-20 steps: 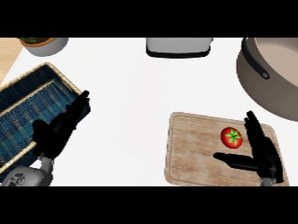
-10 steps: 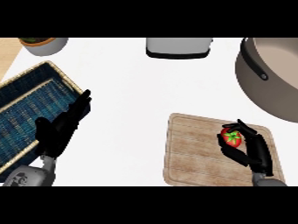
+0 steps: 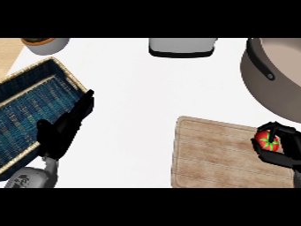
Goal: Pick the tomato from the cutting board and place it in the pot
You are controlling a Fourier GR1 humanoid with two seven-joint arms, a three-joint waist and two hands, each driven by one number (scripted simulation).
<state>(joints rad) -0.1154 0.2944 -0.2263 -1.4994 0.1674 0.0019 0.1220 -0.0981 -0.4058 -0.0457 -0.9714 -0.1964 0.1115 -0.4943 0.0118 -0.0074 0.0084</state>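
Observation:
A red tomato with a green stem sits in my right hand, whose fingers and thumb curl round it at the right edge of the wooden cutting board. The hand hides part of the tomato. The big grey pot stands just beyond, at the upper right, its opening partly cut off by the view's edge. My left hand rests open at the lower left, fingers straight, beside the basket.
A wicker basket with a blue lining fills the left side. A white appliance stands at the back middle, and a small potted plant at the back left. White counter lies between basket and board.
My right hand closed round the tomato and carried it right, from the board's upper middle to its right edge. The left hand barely moved.

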